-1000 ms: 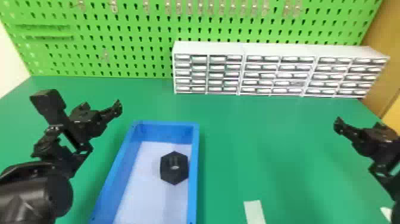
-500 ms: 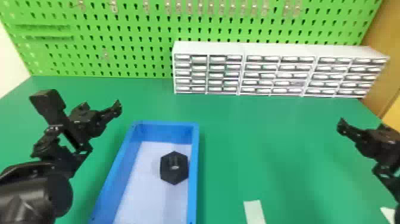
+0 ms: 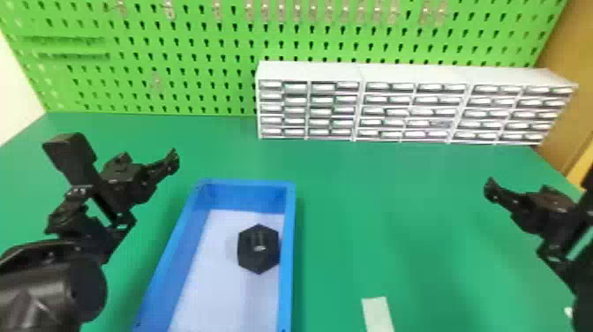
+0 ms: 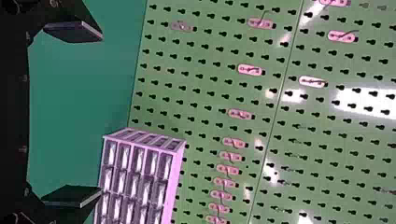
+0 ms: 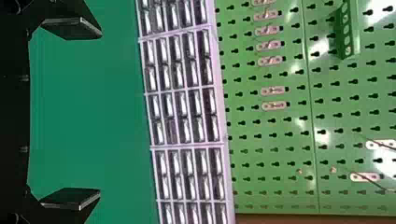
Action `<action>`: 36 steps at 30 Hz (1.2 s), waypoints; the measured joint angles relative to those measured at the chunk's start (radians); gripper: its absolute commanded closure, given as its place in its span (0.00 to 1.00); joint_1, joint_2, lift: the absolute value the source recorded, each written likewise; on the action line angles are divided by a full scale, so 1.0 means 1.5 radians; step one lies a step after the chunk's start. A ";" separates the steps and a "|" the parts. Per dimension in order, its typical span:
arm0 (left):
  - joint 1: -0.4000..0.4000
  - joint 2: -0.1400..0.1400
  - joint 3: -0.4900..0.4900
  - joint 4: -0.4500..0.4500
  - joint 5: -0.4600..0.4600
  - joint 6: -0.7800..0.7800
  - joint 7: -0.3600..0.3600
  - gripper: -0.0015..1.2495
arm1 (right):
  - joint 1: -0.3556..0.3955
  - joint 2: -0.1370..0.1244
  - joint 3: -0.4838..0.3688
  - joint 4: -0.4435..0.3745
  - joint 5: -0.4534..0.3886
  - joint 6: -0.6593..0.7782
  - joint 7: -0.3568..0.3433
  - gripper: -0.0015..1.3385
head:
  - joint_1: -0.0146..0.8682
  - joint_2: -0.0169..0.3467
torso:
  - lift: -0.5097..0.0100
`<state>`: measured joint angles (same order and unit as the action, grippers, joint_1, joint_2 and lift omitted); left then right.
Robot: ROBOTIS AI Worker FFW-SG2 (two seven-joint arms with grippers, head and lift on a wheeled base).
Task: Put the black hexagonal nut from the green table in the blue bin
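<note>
So the black hexagonal nut point(image 3: 259, 249) is sitting in the blue bin point(image 3: 289, 265), right up by its right-hand wall. Left gripper point(image 3: 173, 161) is over the green surface point(image 3: 397, 212) with its fingers spread wide, and the right gripper point(image 3: 490, 190), well apart from the bin, has its fingers spread wide too.

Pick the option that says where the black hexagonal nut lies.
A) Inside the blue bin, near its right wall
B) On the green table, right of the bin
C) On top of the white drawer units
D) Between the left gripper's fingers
A: the black hexagonal nut lies on the pale floor of the blue bin, close to its right wall.
</note>
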<state>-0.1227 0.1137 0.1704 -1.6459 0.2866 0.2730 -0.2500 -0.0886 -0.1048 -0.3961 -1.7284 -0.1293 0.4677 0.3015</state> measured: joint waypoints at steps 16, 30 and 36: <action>0.001 0.000 0.001 0.000 -0.001 0.000 0.000 0.10 | -0.012 -0.012 0.011 0.009 -0.009 0.038 0.011 0.07 | 0.77 0.14 | 0.79; -0.001 0.000 0.004 0.002 -0.002 0.000 0.000 0.10 | -0.023 -0.024 0.031 0.009 0.001 0.038 0.011 0.07 | 0.77 0.14 | 0.79; 0.000 0.000 0.005 0.002 -0.002 0.000 0.000 0.10 | -0.025 -0.025 0.033 0.009 0.004 0.038 0.011 0.07 | 0.77 0.14 | 0.79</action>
<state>-0.1232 0.1135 0.1777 -1.6429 0.2836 0.2730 -0.2500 -0.1268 -0.1423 -0.3460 -1.7151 -0.1238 0.5246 0.3175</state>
